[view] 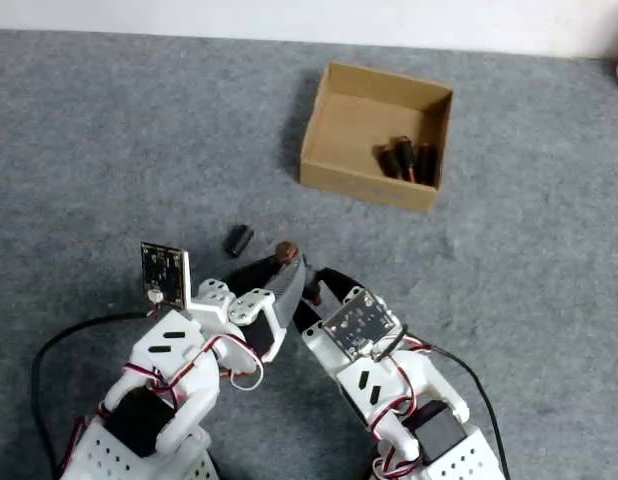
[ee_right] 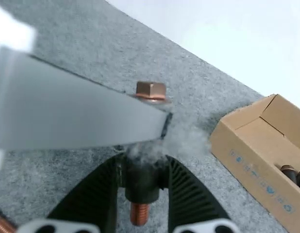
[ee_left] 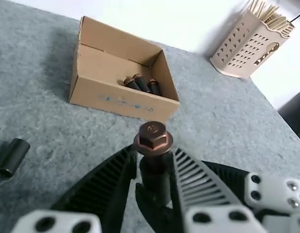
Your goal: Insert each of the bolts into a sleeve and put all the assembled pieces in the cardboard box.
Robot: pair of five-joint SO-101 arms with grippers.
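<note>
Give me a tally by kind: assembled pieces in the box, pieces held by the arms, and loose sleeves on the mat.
Assembled pieces in the cardboard box: 3
Bolt-in-sleeve piece held by the right end effector: 1
Loose sleeve on the mat: 1
Total: 5

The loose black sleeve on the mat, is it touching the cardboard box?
Apart. The high view shows the loose sleeve lying short of the cardboard box, with bare grey mat between them; the left wrist view shows that gap too.

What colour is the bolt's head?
Copper-brown; the bolt head shows best in the left wrist view.
</note>
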